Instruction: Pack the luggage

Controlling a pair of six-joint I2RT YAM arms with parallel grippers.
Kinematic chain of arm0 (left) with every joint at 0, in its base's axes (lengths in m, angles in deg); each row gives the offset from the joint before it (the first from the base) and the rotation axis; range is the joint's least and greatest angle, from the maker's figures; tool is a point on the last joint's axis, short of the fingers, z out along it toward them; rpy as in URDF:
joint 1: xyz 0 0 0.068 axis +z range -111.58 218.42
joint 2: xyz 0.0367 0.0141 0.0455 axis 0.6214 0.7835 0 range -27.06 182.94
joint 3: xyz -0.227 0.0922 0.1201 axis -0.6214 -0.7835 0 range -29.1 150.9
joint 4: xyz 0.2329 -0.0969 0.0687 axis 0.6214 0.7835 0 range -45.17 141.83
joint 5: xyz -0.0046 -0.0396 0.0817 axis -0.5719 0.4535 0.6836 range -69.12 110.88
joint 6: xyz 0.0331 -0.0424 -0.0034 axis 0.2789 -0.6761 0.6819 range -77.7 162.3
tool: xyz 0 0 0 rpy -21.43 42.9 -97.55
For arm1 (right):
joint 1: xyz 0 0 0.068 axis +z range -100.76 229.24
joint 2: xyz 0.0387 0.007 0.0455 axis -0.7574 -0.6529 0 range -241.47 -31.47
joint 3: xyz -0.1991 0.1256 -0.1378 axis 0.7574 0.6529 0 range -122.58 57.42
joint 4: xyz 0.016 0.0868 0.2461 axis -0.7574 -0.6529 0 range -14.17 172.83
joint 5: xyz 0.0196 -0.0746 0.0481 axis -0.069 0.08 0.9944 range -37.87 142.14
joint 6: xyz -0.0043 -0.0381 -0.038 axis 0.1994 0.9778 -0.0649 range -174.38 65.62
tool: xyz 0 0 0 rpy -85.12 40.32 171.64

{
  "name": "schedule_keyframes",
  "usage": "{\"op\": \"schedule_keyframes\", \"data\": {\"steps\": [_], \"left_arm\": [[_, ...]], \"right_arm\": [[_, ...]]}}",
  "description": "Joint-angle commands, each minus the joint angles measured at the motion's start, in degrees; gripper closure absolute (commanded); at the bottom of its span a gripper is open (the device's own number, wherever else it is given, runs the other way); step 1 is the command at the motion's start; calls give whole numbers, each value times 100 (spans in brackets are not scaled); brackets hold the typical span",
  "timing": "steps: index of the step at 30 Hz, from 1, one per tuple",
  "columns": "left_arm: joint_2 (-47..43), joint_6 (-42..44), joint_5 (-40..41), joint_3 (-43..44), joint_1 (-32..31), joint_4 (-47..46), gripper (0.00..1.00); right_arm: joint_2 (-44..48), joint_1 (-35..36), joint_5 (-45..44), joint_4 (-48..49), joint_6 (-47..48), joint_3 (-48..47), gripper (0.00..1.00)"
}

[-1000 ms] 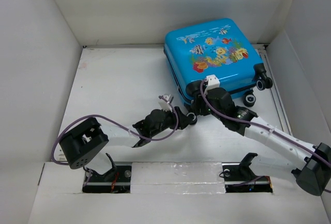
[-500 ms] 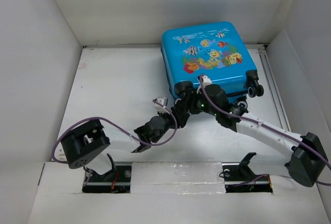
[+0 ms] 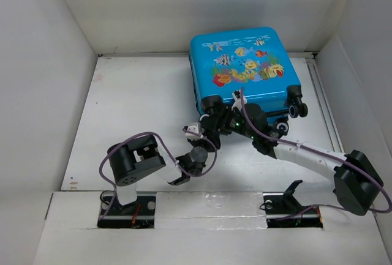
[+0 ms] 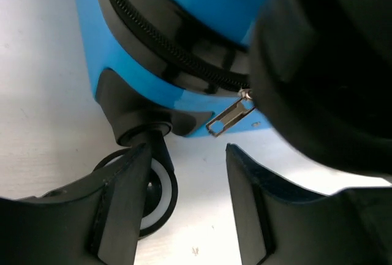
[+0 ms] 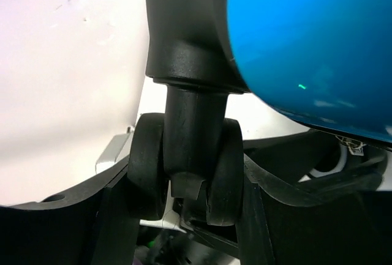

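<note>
The blue luggage (image 3: 245,69) lies closed at the back right, fish face up. My right gripper (image 3: 215,114) is shut on its near-left wheel. In the right wrist view the black double wheel (image 5: 187,167) sits between my two fingers (image 5: 116,216), under the blue shell (image 5: 306,44). My left gripper (image 3: 207,134) is open and empty just below that corner. In the left wrist view it (image 4: 187,158) faces the blue shell (image 4: 153,63), the black zipper and its metal pull (image 4: 229,116). A black-and-white wheel (image 4: 153,188) is beside its left finger.
White walls enclose the table on the left, back and right. The suitcase's other wheels (image 3: 295,107) stick out at its near-right corner. My right arm's dark body (image 4: 331,63) fills the right of the left wrist view. Both arms cross the table's middle.
The suitcase has shifted left, with my right gripper on its near-left wheel. My left arm has folded in, its elbow swinging right, and its gripper stays under that corner.
</note>
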Motion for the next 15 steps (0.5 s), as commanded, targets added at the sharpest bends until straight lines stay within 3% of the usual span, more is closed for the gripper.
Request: {"op": "schedule_keyframes", "data": {"steps": [1, 15], "left_arm": [[195, 411, 422, 143, -59, -1522, 53], [704, 1561, 746, 573, -331, -3244, 55]], "right_arm": [[306, 279, 1169, 3341, 60, -429, 100], [78, 279, 1450, 3305, 306, -658, 100]]}}
